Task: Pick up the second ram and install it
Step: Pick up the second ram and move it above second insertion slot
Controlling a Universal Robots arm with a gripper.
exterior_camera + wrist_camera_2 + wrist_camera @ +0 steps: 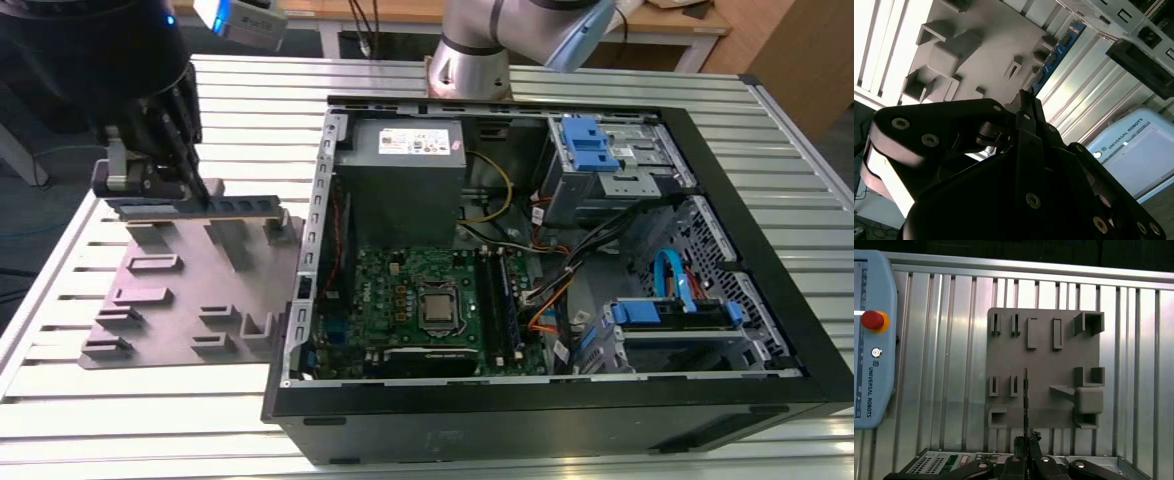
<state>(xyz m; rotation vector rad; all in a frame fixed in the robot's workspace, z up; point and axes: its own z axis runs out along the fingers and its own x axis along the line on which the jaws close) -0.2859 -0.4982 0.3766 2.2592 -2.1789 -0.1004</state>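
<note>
The arm (470, 62) carries its gripper (187, 192) pointing straight down over the slatted table (134, 420), off to the exterior view's left of the case (534, 420). The fingers are closed tight on the ram (220, 207), gripping it near its middle. The stick is held level and on edge, and about half of its length runs out from the gripper toward the case. In the first wrist view the ram (1026, 390) shows as a thin dark line leading away from the pinched fingertips (1026, 447). In the second wrist view its blue-green face (1054, 56) extends beyond the gripper (1024, 102).

Directly below the gripper lies the grey plate (174, 300) with its posts and pockets. The ram sits well above the tops of the tallest posts, and does not touch them.

The case lies open on its side, beside the gripper and well apart from it. Inside are the green board (387, 290) with the square processor (438, 306) in its middle. A grey power supply (400, 150) sits at the far end, with blue-tabbed drive cages (601, 150) and loose cables near it. A pendant (871, 340) rests on the table beyond the plate.
</note>
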